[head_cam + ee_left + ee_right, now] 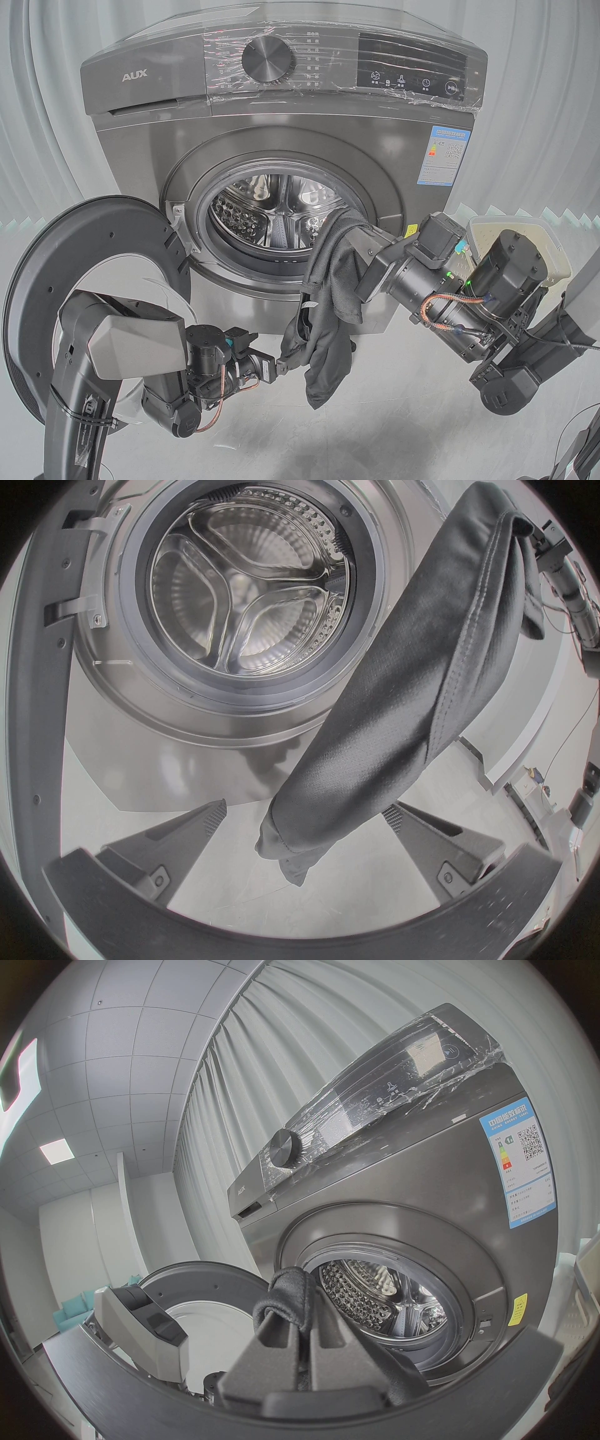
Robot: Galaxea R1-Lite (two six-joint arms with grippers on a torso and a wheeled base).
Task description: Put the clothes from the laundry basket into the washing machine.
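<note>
Right pincer (304, 1325) clamped on a fold of the garment (328, 294) at the right rim of the drum (275, 209), tail hanging limp below it through the wide-open left pincer (303, 808); light, floppy, snag-prone, so I'd grab the bunched tail, not one layer

Washing machine (156, 144) carries a logo (134, 75) and blue energy label (443, 155).

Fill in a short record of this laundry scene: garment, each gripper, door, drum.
garment: dark garment, hanging in front of the drum mouth, not yet inside
right gripper: shut on the garment's top, at the opening's rim
left gripper: open, the garment's lower end between its fingers
door: open, swung to the robot's left
drum: no clothes visible inside
</note>
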